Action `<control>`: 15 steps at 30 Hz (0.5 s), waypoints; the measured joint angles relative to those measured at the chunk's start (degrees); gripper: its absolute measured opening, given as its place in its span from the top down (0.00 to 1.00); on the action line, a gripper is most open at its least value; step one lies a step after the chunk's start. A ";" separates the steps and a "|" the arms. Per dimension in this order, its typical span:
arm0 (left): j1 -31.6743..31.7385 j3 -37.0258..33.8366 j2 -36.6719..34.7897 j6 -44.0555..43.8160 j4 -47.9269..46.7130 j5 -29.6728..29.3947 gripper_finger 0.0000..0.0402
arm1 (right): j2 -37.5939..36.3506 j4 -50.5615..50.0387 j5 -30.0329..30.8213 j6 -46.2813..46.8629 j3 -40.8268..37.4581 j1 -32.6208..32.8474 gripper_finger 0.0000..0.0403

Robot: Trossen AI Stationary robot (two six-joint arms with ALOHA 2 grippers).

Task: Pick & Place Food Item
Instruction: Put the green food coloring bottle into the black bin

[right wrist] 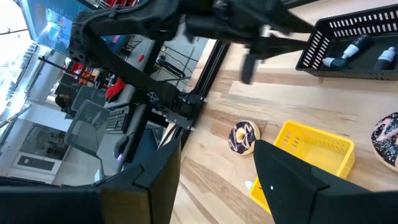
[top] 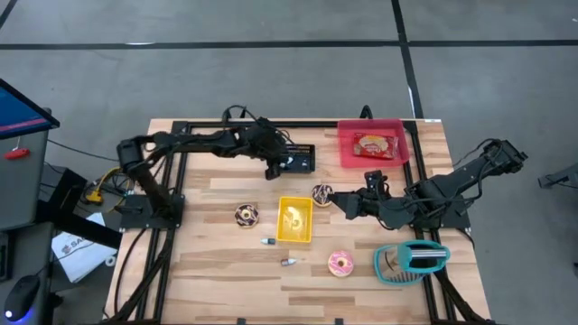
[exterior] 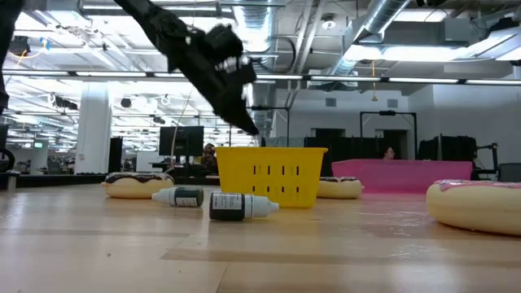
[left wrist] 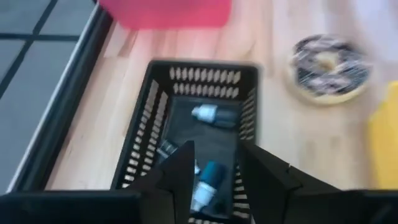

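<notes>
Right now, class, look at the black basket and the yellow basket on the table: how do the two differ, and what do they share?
The black basket sits near the table's far edge under the left gripper; the yellow basket sits mid-table. The black basket holds small bottles; the yellow basket holds none that show, with two bottles lying beside it. The yellow basket is the bigger one from above. Both are slotted plastic baskets.

Even overhead light, ceiling strips (exterior: 383, 80) glaring across the low view's top, left wrist view blurred throughout.
</notes>
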 joint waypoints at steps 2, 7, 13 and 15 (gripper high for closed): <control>-1.02 -0.44 -3.45 -1.09 -2.59 0.03 0.71 | 0.00 -0.24 -0.04 -0.12 0.00 0.00 0.51; -6.11 -7.46 -12.66 -4.31 -5.25 2.01 0.69 | 0.00 -0.15 -0.41 -1.40 0.00 0.01 0.51; -20.41 -21.55 -22.96 -12.58 -1.42 1.96 0.67 | 0.00 0.23 -0.49 -2.62 0.00 0.21 0.51; -26.49 -25.18 -25.43 -16.14 1.89 -0.84 0.67 | 0.00 0.29 -0.47 -3.22 0.00 0.45 0.51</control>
